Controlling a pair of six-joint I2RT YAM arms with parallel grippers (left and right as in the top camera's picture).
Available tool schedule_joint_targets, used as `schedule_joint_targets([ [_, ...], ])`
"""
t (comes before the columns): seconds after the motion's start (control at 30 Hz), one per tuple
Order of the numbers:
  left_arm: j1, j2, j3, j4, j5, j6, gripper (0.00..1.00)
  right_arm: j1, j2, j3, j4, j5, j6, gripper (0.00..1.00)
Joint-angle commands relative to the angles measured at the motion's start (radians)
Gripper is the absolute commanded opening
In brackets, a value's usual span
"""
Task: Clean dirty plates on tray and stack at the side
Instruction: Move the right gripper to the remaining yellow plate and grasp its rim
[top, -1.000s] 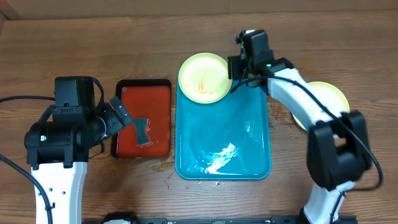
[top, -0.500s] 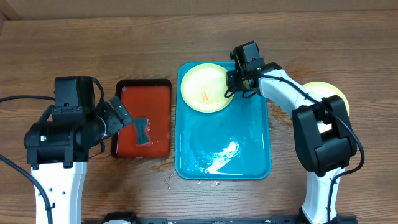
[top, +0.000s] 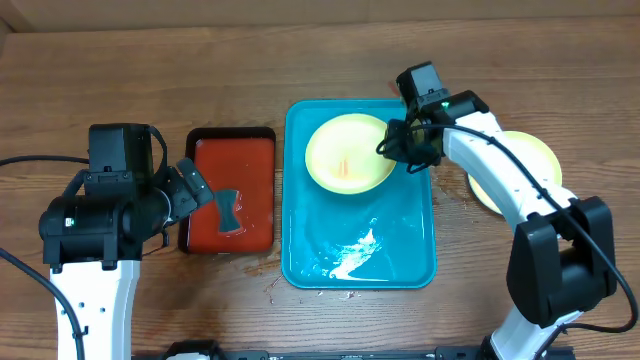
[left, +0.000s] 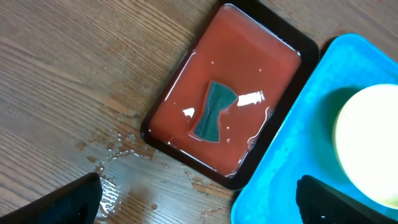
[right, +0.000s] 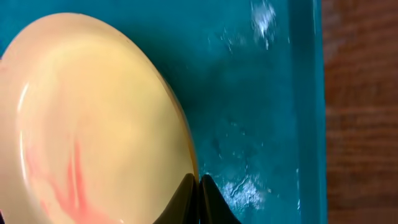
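Note:
A pale yellow plate (top: 345, 155) with an orange-red smear lies in the far half of the turquoise tray (top: 400, 240). My right gripper (top: 393, 147) is shut on its right rim. In the right wrist view the closed fingertips (right: 199, 190) pinch the edge of the plate (right: 93, 124) over the wet tray (right: 255, 93). A second plate (top: 530, 160) rests on the table right of the tray, partly hidden by my right arm. My left gripper (top: 192, 185) hangs open near the smaller tray's left edge. Its view shows the wide-apart gripper (left: 199, 208) and the plate (left: 373, 143).
A black-rimmed tray (top: 200, 235) with a red inside stands left of the turquoise one, a dark green cloth (top: 228, 208) lying in it. Water and crumbs are spilled on the wood near its corner (left: 112, 155).
My right gripper has shut on the plate's rim and dragged the plate from the tray's far-left corner toward the right and nearer. The left arm has not moved.

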Motion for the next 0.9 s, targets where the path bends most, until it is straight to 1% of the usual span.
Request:
schedule_joint_targets([
  [0.0, 0.005, -0.011, 0.016, 0.001, 0.024, -0.003, 1.0, 0.026, -0.002, -0.113, 0.007, -0.001, 0.231, 0.04],
  [0.13, 0.005, -0.01, 0.016, -0.008, 0.03, 0.01, 1.0, 0.06, -0.002, -0.254, 0.115, -0.011, 0.468, 0.04],
  [0.23, 0.005, -0.002, 0.016, -0.008, 0.031, 0.053, 1.0, 0.079, -0.003, -0.277, 0.166, -0.033, 0.48, 0.04],
  [0.3, 0.005, 0.008, 0.009, -0.011, 0.04, 0.103, 1.0, 0.082, -0.024, -0.252, 0.167, -0.035, 0.395, 0.06],
  [0.37, 0.003, 0.022, -0.011, -0.011, 0.06, 0.154, 1.0, 0.082, -0.058, -0.228, 0.167, -0.035, 0.293, 0.12],
  [0.47, -0.009, 0.057, -0.063, 0.0, 0.06, 0.163, 0.98, 0.082, -0.138, -0.199, 0.164, -0.035, 0.125, 0.2],
  [0.5, -0.014, 0.073, -0.088, 0.014, 0.056, 0.163, 0.96, 0.082, -0.164, -0.194, 0.163, -0.035, 0.079, 0.21],
  [0.57, -0.019, 0.109, -0.144, 0.053, 0.043, 0.163, 0.87, 0.082, -0.224, -0.192, 0.161, -0.035, -0.017, 0.24],
  [0.63, -0.019, 0.144, -0.192, 0.09, 0.027, 0.157, 0.82, 0.082, -0.272, -0.192, 0.147, -0.035, -0.099, 0.27],
  [0.67, -0.019, 0.164, -0.218, 0.114, 0.019, 0.146, 0.81, 0.082, -0.291, -0.192, 0.135, -0.035, -0.134, 0.28],
  [0.7, -0.018, 0.186, -0.241, 0.142, 0.02, 0.142, 0.79, 0.082, -0.304, -0.192, 0.122, -0.035, -0.157, 0.28],
  [0.73, -0.018, 0.233, -0.278, 0.208, 0.024, 0.143, 0.72, 0.082, -0.32, -0.192, 0.095, -0.035, -0.176, 0.28],
  [0.77, -0.018, 0.263, -0.295, 0.248, 0.024, 0.143, 0.67, 0.082, -0.32, -0.192, 0.079, -0.035, -0.177, 0.28],
  [0.87, -0.025, 0.348, -0.307, 0.343, 0.051, 0.145, 0.61, 0.082, -0.318, -0.195, 0.053, -0.035, -0.177, 0.28],
])
